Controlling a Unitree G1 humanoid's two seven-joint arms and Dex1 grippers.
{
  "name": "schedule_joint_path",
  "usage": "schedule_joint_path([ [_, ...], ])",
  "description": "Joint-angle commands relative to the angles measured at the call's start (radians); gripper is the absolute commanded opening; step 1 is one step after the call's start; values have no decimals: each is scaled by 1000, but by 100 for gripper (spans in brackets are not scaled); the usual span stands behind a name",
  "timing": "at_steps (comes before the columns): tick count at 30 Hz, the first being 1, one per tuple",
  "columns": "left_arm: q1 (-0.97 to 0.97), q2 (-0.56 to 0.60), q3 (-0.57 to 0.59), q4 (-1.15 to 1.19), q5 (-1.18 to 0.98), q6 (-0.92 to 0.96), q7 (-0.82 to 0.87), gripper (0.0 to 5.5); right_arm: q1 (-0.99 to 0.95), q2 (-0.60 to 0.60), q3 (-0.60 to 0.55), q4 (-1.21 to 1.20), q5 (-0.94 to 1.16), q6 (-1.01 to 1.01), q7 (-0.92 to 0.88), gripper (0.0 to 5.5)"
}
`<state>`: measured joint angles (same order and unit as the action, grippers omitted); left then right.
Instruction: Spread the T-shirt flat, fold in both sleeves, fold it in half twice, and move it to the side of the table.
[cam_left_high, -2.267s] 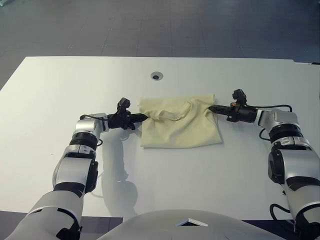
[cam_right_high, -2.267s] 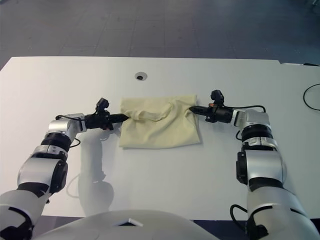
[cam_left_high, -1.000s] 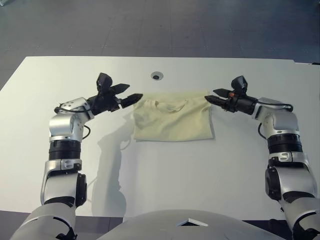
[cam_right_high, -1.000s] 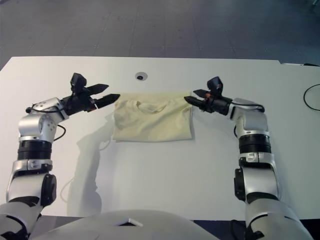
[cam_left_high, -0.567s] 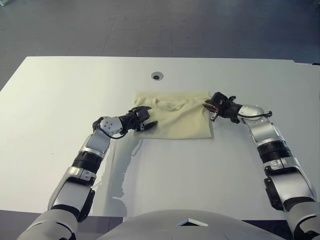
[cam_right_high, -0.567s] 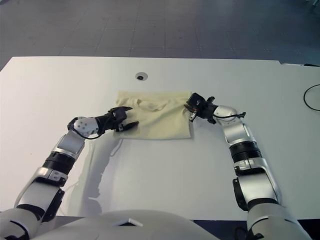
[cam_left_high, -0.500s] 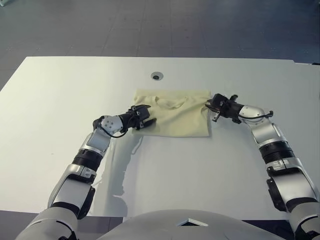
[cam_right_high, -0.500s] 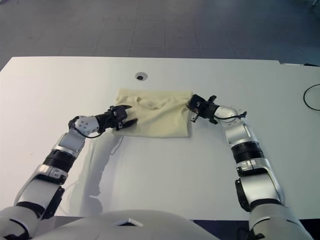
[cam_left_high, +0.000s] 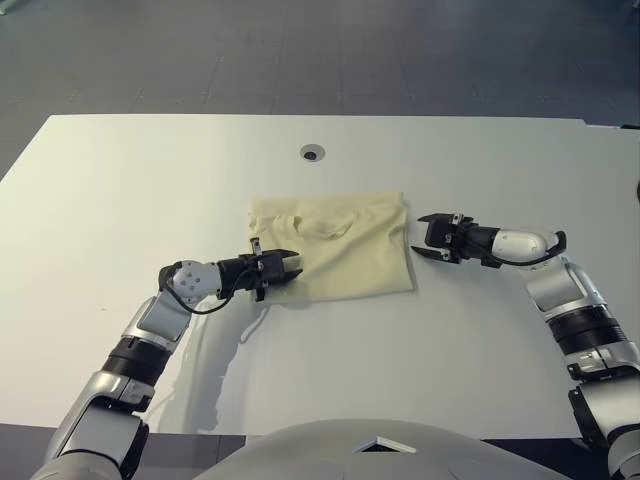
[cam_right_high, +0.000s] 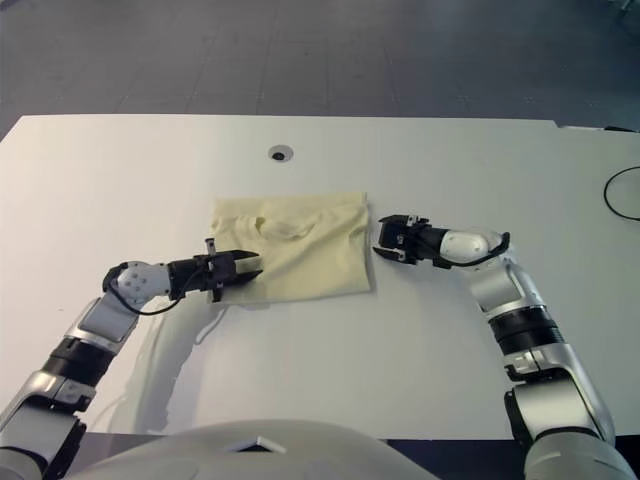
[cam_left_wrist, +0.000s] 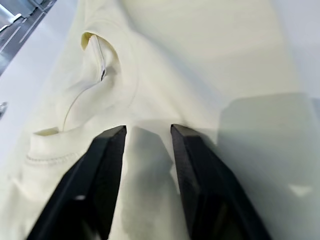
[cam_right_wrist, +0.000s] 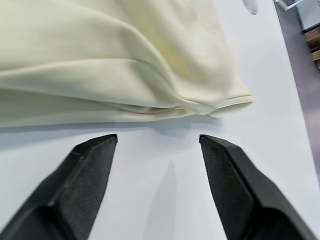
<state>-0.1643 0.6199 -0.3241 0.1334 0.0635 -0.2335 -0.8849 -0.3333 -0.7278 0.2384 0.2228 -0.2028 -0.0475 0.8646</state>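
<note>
The pale yellow T-shirt (cam_left_high: 335, 245) lies folded into a rough rectangle in the middle of the white table (cam_left_high: 120, 180), collar side toward the far edge. My left gripper (cam_left_high: 285, 268) rests at the shirt's near-left corner, open; in the left wrist view its fingers (cam_left_wrist: 102, 170) straddle the fabric (cam_left_wrist: 200, 60) just short of the collar (cam_left_wrist: 97, 55). My right gripper (cam_left_high: 432, 238) is open low over the table, a short gap to the right of the shirt's right edge. From the right wrist, that layered edge (cam_right_wrist: 150, 105) lies just beyond the spread fingertips (cam_right_wrist: 95, 150).
A small round hole (cam_left_high: 313, 153) sits in the table beyond the shirt. A dark cable (cam_right_high: 622, 190) loops at the table's right edge. Bare white tabletop surrounds the shirt on every side.
The shirt has slid a little nearer and to the left. My left gripper moved nearer, to its near-left corner. My right gripper came off the right edge and drew away, open.
</note>
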Motion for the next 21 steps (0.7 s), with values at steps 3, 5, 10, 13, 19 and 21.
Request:
schedule_joint_path([
  [3,176,121,-42,-180,28,115,-86,265,99,-69,-163,-304,128,219,34,407],
  [5,240,164,-40,-256,21,133,-100,290,141,-64,-197,-430,218,331,67,435],
  [10,382,263,-9,-420,1,176,-103,359,222,-103,-257,-629,339,491,102,512],
  [13,482,324,26,-479,0,177,-92,392,243,-119,-292,-714,409,555,119,540],
  [19,596,397,45,-563,-25,166,-116,463,304,-120,-201,-826,409,573,104,540],
  [21,616,416,45,-575,-24,160,-119,484,306,-111,-156,-843,392,568,88,540],
])
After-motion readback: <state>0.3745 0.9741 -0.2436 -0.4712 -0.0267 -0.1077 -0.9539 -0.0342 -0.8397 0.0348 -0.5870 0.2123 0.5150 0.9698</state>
